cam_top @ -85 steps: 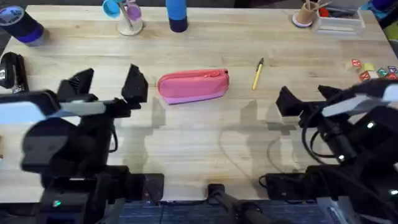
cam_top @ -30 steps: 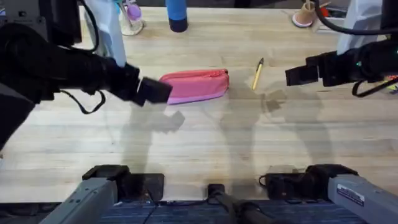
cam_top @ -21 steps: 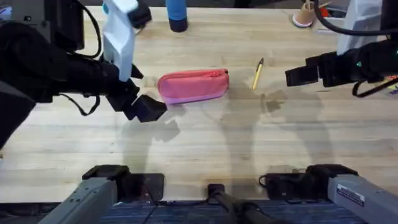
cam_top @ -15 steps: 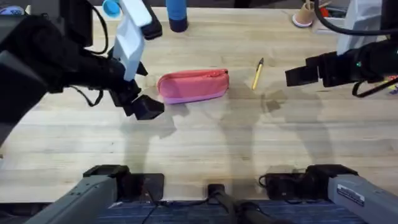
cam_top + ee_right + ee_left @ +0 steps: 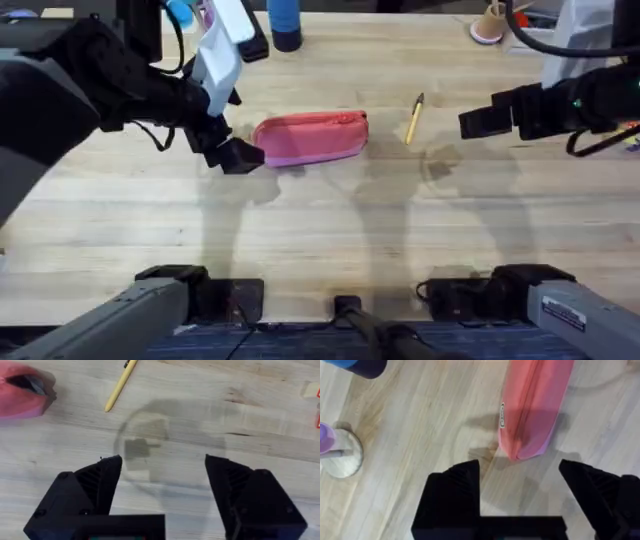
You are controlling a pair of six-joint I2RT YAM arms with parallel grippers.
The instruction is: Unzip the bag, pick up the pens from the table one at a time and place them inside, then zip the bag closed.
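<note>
So the pink bag [image 5: 311,137] is lying flat on the table [image 5: 330,250], roughly mid-table, long side running left-right w/ the zipper along its top. Looks mostly zipped afaict, w/ a gap open at the right end.

Left gripper [image 5: 236,157] is still up above the table near the bag's left end, not touching it. In the left wrist view the left gripper [image 5: 520,467] has its fingers spread wide, nothing btwn them, and the bag's [image 5: 532,407] rounded end sits just past the gap, lined up w/ the middle of it. There's a small tag on the bag's side seam.

The yellow pen [image 5: 414,118] is on the table just right of the bag, not touching it, angled a bit, dark tip pointing away from the arm bases.

Right gripper [image 5: 470,122] hangs above the table to the right of the pen, near it but apart. Right wrist view: right gripper [image 5: 162,472] fingers spread open too, empty, w/ the pen [image 5: 120,385] and the bag's right end [image 5: 22,392] farther out beyond them.

Blue cylinder [image 5: 284,24] stands at the far edge, well away from the bag.
</note>
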